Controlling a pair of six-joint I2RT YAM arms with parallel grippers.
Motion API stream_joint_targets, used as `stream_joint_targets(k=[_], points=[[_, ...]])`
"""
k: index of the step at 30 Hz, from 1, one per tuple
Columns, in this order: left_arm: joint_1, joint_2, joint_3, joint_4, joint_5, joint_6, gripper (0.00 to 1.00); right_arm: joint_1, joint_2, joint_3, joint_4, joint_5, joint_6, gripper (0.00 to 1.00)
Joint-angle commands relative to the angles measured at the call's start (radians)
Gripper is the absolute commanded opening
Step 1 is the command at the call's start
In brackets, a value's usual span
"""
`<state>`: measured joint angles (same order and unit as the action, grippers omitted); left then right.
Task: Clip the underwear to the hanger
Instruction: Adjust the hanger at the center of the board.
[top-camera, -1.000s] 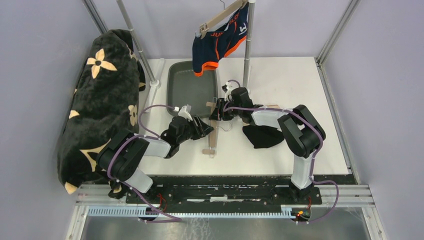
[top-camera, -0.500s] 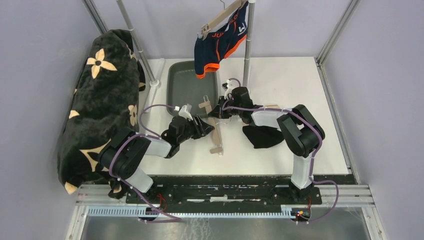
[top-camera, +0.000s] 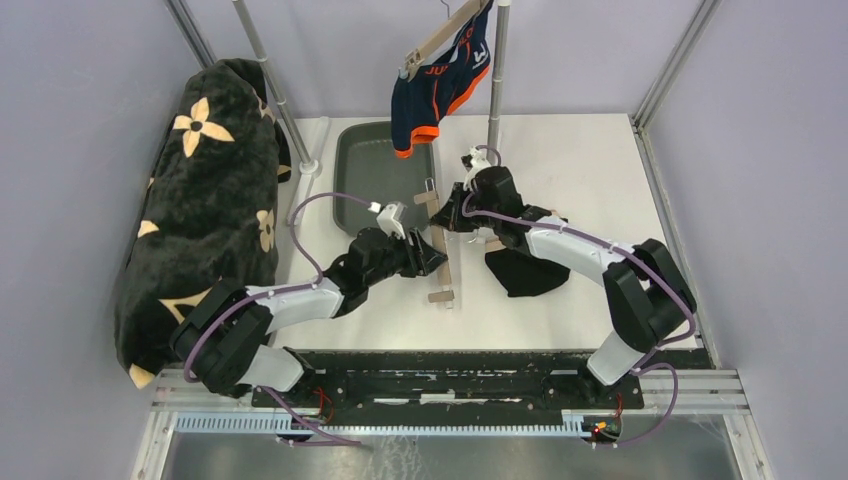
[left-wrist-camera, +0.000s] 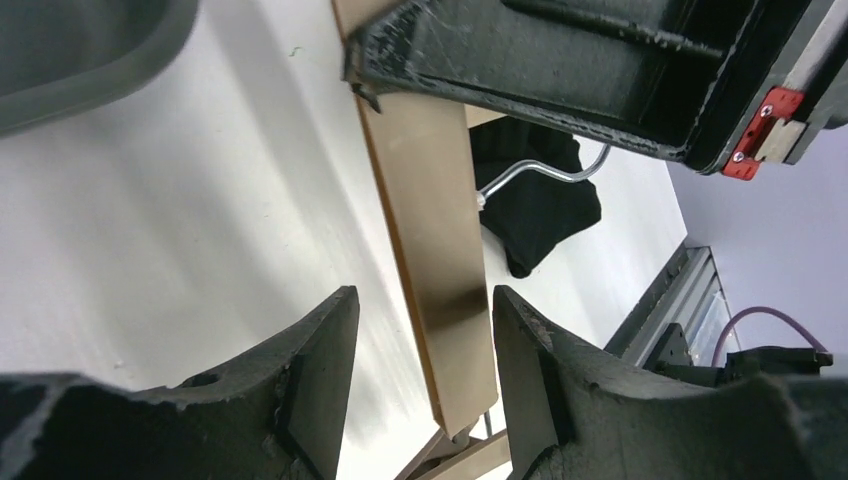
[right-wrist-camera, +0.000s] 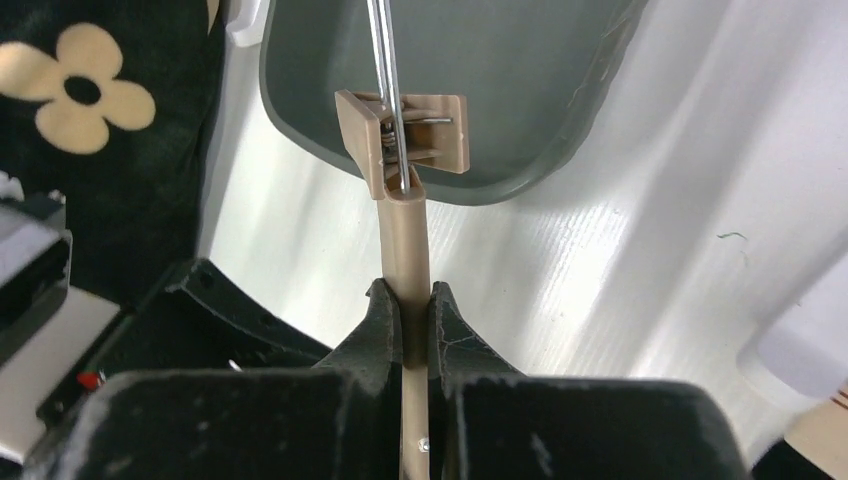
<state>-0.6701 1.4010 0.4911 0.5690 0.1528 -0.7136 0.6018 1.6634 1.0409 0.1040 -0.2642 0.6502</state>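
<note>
Underwear (top-camera: 525, 272), black and crumpled, lies on the table (top-camera: 580, 160), just right of the hanger (top-camera: 441, 275) and not clipped to it. Check the right gripper (right-wrist-camera: 408, 300): you see its fingers clamped on the hanger's wooden bar. The left gripper (left-wrist-camera: 425, 310) straddles that bar farther along, fingers apart.

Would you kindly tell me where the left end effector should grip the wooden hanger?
I'd grip the hanger by its flat bar, on the near half, between the wire hook and the near clip, coming from the left. The bar is straight and narrow there, and the right end effector is shut on the far half.
</note>
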Motion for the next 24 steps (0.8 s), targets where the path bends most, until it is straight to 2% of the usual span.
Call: stream_joint_targets(k=[1,7,13,18,22,24], points=[[-0.057,-0.043,0.081,-0.136,-0.079,0.109,0.59,0.032,-0.072,0.092,-0.168,0.174,0.001,0.01],[-0.136,-0.068,0.141,-0.258,-0.204,0.155,0.59,0.071,-0.083,0.174,-0.326,0.338,0.014,0.00],[-0.225,-0.012,0.221,-0.336,-0.359,0.184,0.59,0.100,-0.076,0.219,-0.391,0.408,0.044,0.01],[-0.264,0.058,0.280,-0.347,-0.407,0.175,0.59,0.118,-0.075,0.231,-0.410,0.440,0.057,0.00],[-0.289,0.102,0.311,-0.376,-0.470,0.163,0.56,0.125,-0.076,0.238,-0.426,0.465,0.060,0.01],[-0.296,0.106,0.315,-0.382,-0.496,0.158,0.51,0.127,-0.079,0.237,-0.430,0.472,0.060,0.01]])
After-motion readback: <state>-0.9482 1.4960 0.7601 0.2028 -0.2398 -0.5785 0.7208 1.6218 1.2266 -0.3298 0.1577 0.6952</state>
